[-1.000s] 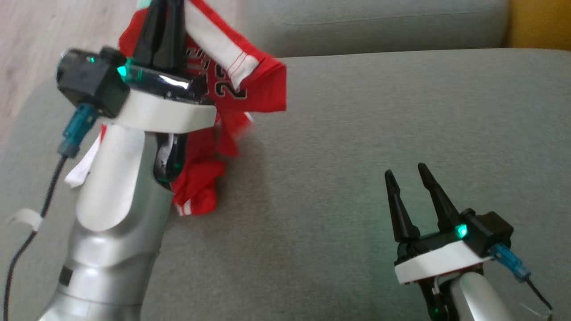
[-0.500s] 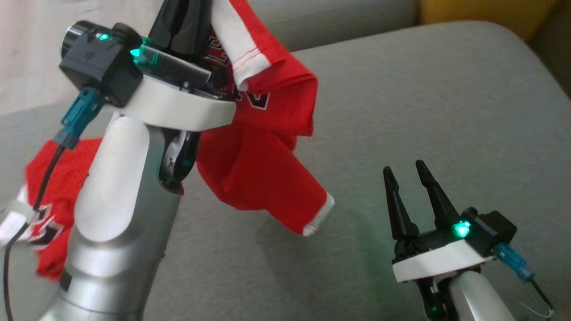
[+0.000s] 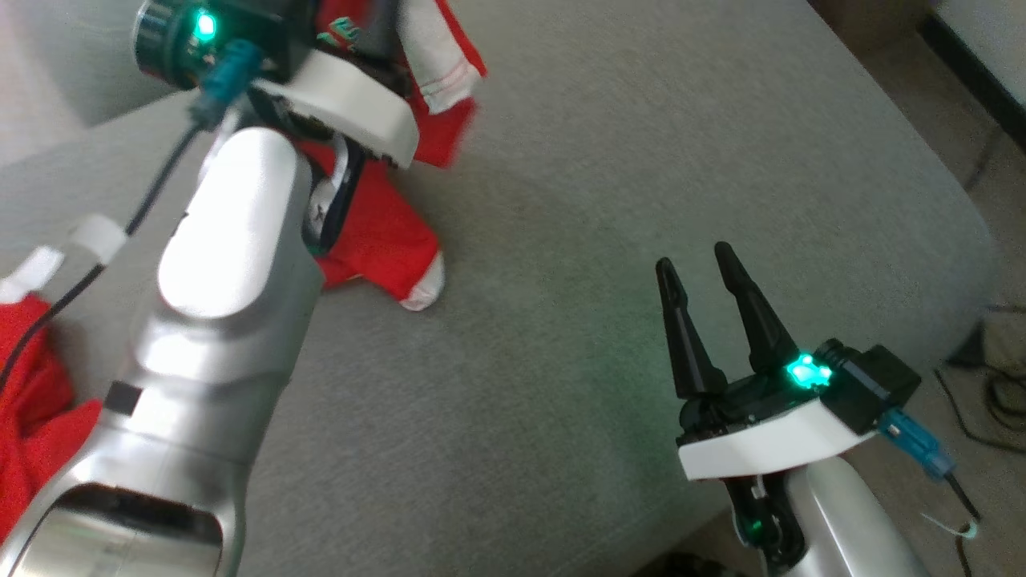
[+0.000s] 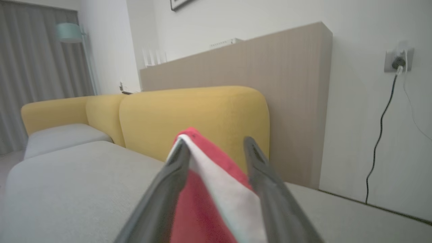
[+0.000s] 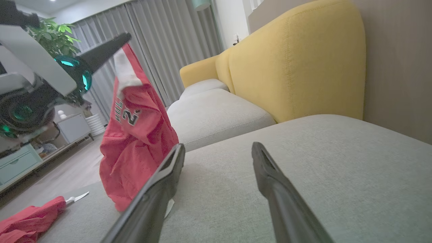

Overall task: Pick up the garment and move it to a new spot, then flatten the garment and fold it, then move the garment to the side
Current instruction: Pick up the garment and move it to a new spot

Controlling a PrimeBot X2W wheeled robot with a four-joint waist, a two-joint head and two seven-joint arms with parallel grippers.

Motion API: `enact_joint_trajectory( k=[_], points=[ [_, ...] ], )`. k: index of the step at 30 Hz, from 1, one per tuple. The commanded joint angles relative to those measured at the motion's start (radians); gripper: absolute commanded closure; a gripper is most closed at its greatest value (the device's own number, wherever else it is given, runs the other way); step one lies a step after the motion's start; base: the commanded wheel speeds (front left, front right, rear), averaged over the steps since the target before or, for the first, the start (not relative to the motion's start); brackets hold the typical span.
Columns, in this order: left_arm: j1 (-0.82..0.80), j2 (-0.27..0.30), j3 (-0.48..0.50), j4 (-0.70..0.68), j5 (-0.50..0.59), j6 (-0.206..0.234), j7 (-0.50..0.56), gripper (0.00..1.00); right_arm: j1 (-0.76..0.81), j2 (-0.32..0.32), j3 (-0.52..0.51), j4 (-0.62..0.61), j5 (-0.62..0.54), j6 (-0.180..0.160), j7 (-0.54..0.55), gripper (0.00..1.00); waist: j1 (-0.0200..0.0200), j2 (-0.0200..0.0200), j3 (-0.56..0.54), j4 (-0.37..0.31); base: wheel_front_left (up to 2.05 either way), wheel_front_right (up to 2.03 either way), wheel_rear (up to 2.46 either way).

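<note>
At your far left a bundle of red cloth [image 3: 32, 401] lies on the grey sofa seat [image 3: 609, 144]. Next comes your left arm [image 3: 232, 264], rising up the head view. The left gripper [image 4: 215, 140] has its jaws partly parted, with the white-trimmed edge of the red garment [image 3: 377, 232] between them, lying against one finger; you cannot tell whether it is pinched. The garment hangs from there, its lower end at or just above the seat. Further right, well apart from it, your right gripper [image 3: 694, 256] sits low over the seat, jaws wide and empty
</note>
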Motion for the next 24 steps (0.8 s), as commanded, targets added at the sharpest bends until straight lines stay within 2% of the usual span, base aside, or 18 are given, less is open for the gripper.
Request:
enact_joint_trajectory(
  k=[1, 5, 11, 15, 16, 21, 24],
  points=[
    [-0.061, 0.029, 0.001, 0.037, 0.024, -0.012, -0.022, 0.0, -0.037, -0.005, 0.028, -0.039, 0.012, -0.001, -0.011, 0.0, -0.0003, 0.0, 0.05, -0.051, 0.0, 0.0, 0.0],
    [-0.089, 0.018, -0.03, 0.145, 0.016, -0.032, -0.063, 0.0, -0.036, -0.005, 0.027, -0.039, 0.018, -0.001, -0.011, 0.0, -0.0003, 0.0, 0.052, -0.044, 0.0, 0.0, 0.0],
    [-0.107, 0.009, -0.104, 0.22, -0.005, -0.054, -0.086, 0.0, -0.036, -0.005, 0.017, -0.025, 0.018, -0.001, -0.011, 0.0, -0.0003, 0.0, 0.041, 0.005, 0.0, 0.0, 0.0],
    [-0.087, -0.001, -0.227, 0.24, -0.047, -0.058, -0.049, 0.0, -0.042, -0.005, 0.007, -0.019, 0.009, -0.001, -0.011, 0.0, -0.0003, 0.0, 0.028, 0.048, 0.0, 0.0, 0.0],
    [-0.087, -0.001, -0.227, 0.24, -0.047, -0.058, -0.049, 0.0, -0.042, -0.005, 0.007, -0.019, 0.009, -0.001, -0.011, 0.0, -0.0003, 0.0, 0.028, 0.048, 0.0, 0.0, 0.0],
    [-0.079, 0.008, -0.374, 0.211, -0.202, -0.058, 0.039, 0.0, -0.05, -0.005, 0.006, -0.012, 0.001, -0.001, -0.011, 0.0, -0.0003, 0.0, 0.022, 0.096, 0.0, 0.0, 0.0],
    [-0.098, 0.04, -0.403, 0.189, -0.253, -0.058, 0.038, 0.0, -0.054, -0.005, 0.011, -0.011, 0.005, -0.001, -0.011, 0.0, -0.0003, 0.0, 0.016, 0.118, 0.0, 0.0, 0.0]
  ],
)
